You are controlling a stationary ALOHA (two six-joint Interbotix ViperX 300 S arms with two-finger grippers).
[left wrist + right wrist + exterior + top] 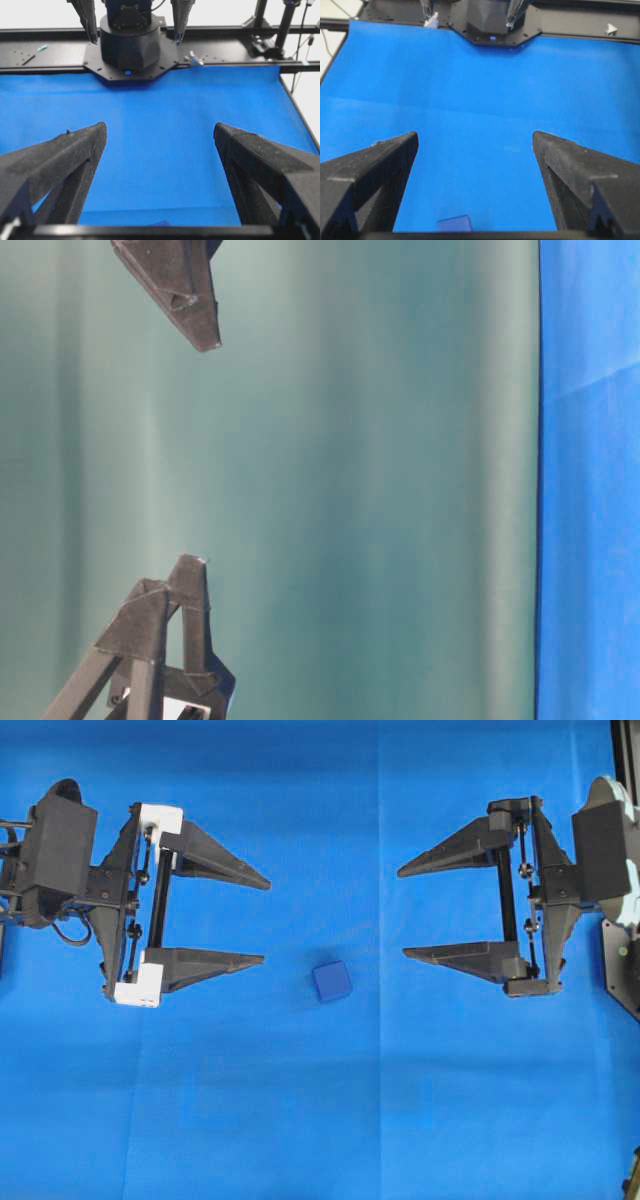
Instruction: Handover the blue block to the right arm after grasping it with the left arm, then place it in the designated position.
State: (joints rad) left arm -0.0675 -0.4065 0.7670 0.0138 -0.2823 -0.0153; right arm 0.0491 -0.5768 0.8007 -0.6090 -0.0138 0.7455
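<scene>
Blue block (331,981) sat alone on blue cloth (320,1120) over the table, between the two arms, touched by neither. Lay about midway between the left gripper (264,919) and the right gripper (402,913), just below the line joining their lower fingertips in the overhead view. Left jaws wide apart, holding nothing, white end blocks (160,819) at both ends of the rail. Right jaws also spread wide and empty, on an all-black rail. Both pointed toward the middle, tips well apart. Sliver of block (454,223) showed at the bottom edge of the right wrist view, between the fingers (380,170). In the table-level view, only black fingertips (185,295) against a green backdrop (350,480).
</scene>
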